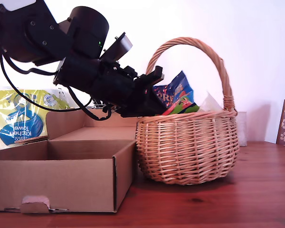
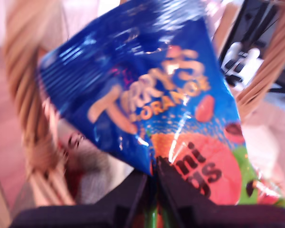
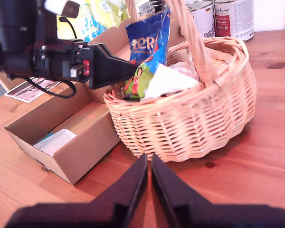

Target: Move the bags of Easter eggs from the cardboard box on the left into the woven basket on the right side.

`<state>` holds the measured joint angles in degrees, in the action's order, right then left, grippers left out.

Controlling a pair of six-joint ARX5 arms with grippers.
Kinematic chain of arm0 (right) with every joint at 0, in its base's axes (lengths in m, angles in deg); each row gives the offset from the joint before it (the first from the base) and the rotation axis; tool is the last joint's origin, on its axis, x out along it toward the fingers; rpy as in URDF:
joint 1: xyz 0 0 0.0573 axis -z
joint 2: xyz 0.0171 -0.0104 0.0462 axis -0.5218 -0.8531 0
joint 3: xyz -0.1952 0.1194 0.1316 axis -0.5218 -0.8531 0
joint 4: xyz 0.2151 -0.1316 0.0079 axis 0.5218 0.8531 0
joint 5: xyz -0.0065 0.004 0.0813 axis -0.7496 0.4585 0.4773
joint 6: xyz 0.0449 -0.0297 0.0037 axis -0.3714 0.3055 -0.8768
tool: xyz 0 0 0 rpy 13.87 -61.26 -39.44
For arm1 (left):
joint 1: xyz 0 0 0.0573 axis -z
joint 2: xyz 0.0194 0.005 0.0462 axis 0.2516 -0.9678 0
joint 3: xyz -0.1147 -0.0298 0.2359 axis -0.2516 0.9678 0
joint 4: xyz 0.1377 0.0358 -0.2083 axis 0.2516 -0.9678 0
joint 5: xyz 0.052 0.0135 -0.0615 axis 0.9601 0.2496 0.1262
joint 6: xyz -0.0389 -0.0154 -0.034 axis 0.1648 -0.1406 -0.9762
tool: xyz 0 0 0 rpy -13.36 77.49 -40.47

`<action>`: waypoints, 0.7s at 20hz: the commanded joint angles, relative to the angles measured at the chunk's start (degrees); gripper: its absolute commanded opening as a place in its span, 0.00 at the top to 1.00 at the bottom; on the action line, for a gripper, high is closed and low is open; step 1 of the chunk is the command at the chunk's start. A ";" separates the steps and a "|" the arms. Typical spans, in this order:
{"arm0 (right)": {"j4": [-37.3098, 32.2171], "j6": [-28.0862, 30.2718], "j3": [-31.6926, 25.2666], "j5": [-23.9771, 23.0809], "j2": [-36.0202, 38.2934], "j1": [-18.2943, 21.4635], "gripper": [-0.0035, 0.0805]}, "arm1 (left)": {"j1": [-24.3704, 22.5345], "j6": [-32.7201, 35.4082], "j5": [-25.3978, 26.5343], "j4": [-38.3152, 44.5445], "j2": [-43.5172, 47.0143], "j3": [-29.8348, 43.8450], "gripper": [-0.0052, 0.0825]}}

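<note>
Blue bag [image 2: 147,95] blurred; basket [image 1: 187,147] contents mostly hidden.

The bag [image 2: 147,95] is dark blue with orange letters and a red-orange and green part. The woven basket [image 1: 187,147] is light brown, the cardboard box [image 1: 61,178] plain brown, the desk [image 1: 228,204] reddish-brown wood.

My second gripper [image 3: 148,178] hangs over the wooden table [image 3: 256,156] with its jaws together and nothing between them. Just beyond stands the woven basket [image 3: 190,118], and my first gripper [image 3: 133,71] reaches over its rim, clamped on the dark blue bag [image 3: 149,40]. A white bag [image 3: 167,80] lies inside. Beside the basket, touching it, sits the cardboard box [image 3: 80,142]. Two tins [image 3: 221,19] stand far behind.
</note>
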<state>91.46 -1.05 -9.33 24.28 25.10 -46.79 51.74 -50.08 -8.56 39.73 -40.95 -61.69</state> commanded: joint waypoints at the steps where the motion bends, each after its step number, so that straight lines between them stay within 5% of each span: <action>1: -0.57 -0.39 0.15 0.02 -0.31 -0.02 0.97 | 0.15 0.04 1.29 -2.93 -1.16 0.42 0.96; 14: -0.57 -1.14 0.15 0.02 -0.31 -0.02 0.97 | 4.98 6.60 7.04 -6.32 -1.14 -7.45 0.95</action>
<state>91.46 -2.12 -9.33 24.28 25.10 -46.79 56.25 -44.46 -1.54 33.68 -41.02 -69.69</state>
